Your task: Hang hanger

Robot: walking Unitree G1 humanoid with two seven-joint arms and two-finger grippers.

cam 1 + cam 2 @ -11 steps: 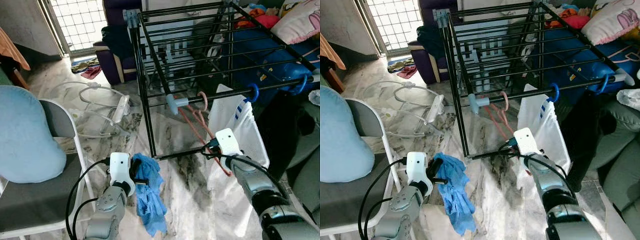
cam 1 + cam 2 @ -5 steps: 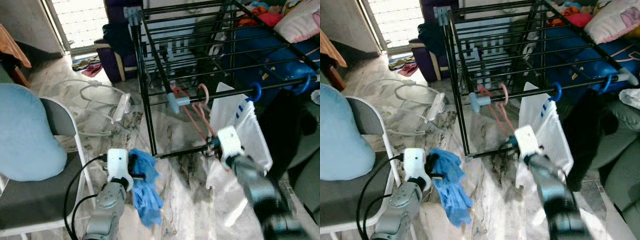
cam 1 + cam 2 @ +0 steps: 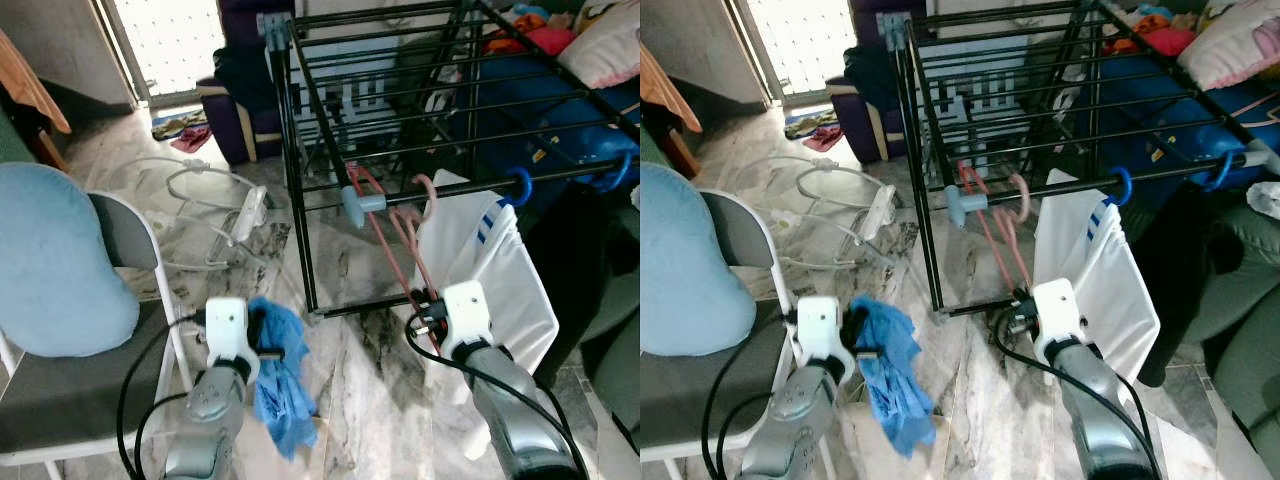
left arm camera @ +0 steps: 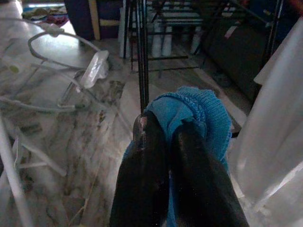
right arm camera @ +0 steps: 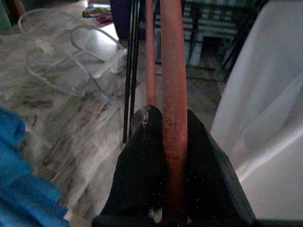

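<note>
The pink hanger (image 3: 400,240) is off the drying rack's rail (image 3: 470,188). The right gripper (image 3: 428,310) is clamping its lower end; hooking it on the rail remains. The left gripper (image 3: 268,345) is pinching a blue cloth (image 3: 280,400).

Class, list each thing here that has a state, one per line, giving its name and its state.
Pink hanger: hook off the rack's front rail, lower end gripped.
Right gripper: shut on the hanger.
Left gripper: shut on the blue cloth.
Blue cloth: dangling, bunched.
White shirt: hung on the rail.
Rack: unfolded, standing.
Folding chair: open, pillow on it.
</note>
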